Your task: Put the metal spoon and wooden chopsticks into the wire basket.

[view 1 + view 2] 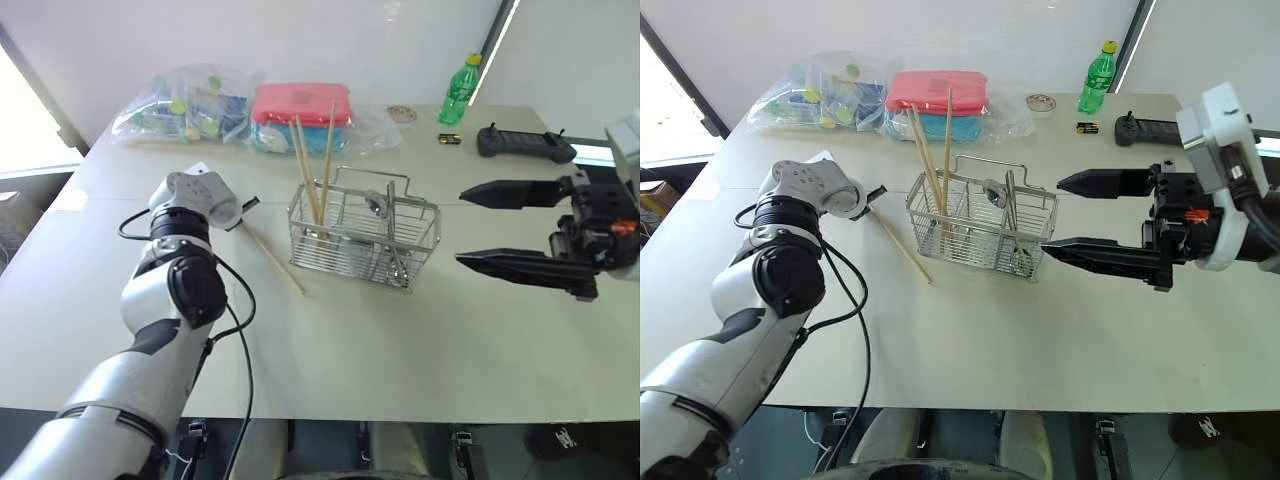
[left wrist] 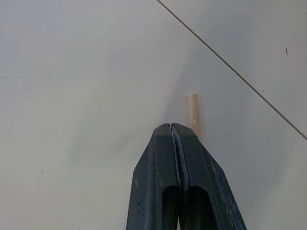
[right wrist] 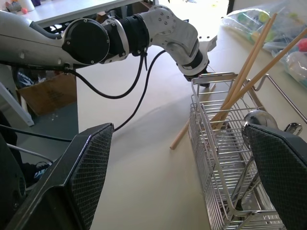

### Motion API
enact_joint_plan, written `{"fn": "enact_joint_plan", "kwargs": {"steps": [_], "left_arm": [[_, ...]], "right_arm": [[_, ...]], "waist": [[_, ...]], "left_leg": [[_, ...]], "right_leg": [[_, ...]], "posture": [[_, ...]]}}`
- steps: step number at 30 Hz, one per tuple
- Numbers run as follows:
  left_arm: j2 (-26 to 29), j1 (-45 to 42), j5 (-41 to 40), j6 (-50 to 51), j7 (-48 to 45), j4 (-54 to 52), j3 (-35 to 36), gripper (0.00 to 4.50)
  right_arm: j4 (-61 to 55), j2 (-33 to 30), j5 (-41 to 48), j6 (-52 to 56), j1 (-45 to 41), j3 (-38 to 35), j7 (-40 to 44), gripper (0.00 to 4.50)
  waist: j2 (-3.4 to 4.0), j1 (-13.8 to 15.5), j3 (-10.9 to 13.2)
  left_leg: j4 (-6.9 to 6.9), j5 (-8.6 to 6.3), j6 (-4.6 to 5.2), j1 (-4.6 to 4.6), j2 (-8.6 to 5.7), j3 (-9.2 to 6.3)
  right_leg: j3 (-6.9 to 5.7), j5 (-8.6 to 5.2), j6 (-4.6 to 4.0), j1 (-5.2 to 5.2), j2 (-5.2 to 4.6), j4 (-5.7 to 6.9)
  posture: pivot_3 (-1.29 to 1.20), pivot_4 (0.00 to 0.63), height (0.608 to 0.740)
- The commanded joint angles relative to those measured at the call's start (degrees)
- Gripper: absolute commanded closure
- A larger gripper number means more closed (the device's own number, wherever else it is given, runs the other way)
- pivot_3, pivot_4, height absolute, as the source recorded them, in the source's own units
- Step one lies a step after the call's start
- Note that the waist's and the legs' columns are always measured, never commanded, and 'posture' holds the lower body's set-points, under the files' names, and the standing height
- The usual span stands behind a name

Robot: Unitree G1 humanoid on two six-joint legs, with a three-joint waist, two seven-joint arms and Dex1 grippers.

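The wire basket [image 1: 365, 238] stands mid-table. Several wooden chopsticks [image 1: 312, 170] lean upright in its left end, and the metal spoon [image 1: 997, 192] stands in its middle compartment. One more chopstick [image 1: 272, 258] lies flat on the table left of the basket. My left gripper [image 2: 171, 125] is shut at that stick's far end, its fingers [image 2: 192, 163] pressed together. The stick's tip [image 2: 193, 112] shows just beside and past them, not between them. My right gripper [image 1: 460, 228] hangs open to the right of the basket, pointing at it, with nothing between its fingers.
Clear plastic bags of coloured items [image 1: 190, 105] and a red-lidded box [image 1: 302, 105] lie at the back. A green bottle [image 1: 458, 92], a small dish [image 1: 401, 114] and a black controller [image 1: 525, 143] sit at the back right. The table's front edge [image 1: 400, 415] is near.
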Motion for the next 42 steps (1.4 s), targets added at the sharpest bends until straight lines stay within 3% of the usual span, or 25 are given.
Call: {"fn": "enact_joint_plan", "kwargs": {"steps": [1,16,23,26,30,42], "left_arm": [[-0.04,-0.43,-1.32,0.43,0.03,1.76,-0.75,4.45],[11.14,-3.27,-0.05,2.65,-1.79,0.57,-4.92,4.45],[7.04,-4.14,-2.42,3.20,-0.81,-0.55,-4.00,4.45],[5.29,-4.53,-3.09,4.26,-0.63,-1.48,-4.11,3.64],[3.21,-5.68,-4.04,5.33,-0.22,-2.24,-4.20,1.61],[-2.35,-2.75,-3.50,-0.20,3.98,1.61,-4.27,1.61]], "right_arm": [[-0.17,-0.26,0.99,-1.00,-1.18,-1.04,-0.46,0.00],[-0.45,0.58,0.70,-1.84,-1.47,0.24,-1.98,0.00],[0.38,0.64,0.34,-2.96,-2.84,2.39,-1.99,0.00],[0.48,0.34,0.83,-2.74,-3.30,2.37,-1.62,0.00],[0.95,0.02,0.76,-2.53,-3.29,2.04,-1.40,0.00],[0.15,0.69,0.96,-2.63,-2.06,0.96,-2.31,0.00]], "waist": [[0.00,-0.02,0.00],[-0.24,-0.21,0.14],[-0.36,0.01,0.21],[-0.50,-0.23,0.28],[-0.55,-0.46,0.31],[-0.58,-0.14,0.33]], "left_leg": [[0.00,0.00,0.00,0.00,0.00,0.00],[-0.10,0.01,0.00,-0.11,0.05,0.05],[-0.07,0.00,0.00,-0.16,0.01,0.01],[-0.09,0.00,-0.01,-0.17,0.01,0.01],[-0.14,0.00,0.00,-0.17,0.05,0.06],[-0.10,0.00,-0.01,-0.16,0.02,0.05]], "right_leg": [[0.00,0.00,0.00,0.00,0.00,0.00],[0.00,0.12,-0.20,-0.21,0.03,0.01],[0.00,0.12,-0.20,-0.17,-0.01,-0.04],[0.00,0.12,-0.19,-0.19,-0.01,-0.04],[0.00,0.13,-0.21,-0.28,0.01,-0.02],[0.01,0.13,-0.21,-0.22,-0.01,-0.04]], "posture": [[0.00,0.150,0.692],[0.00,0.150,0.692],[0.00,0.150,0.692],[0.00,0.150,0.692],[0.00,0.150,0.692],[0.00,0.150,0.692]]}}
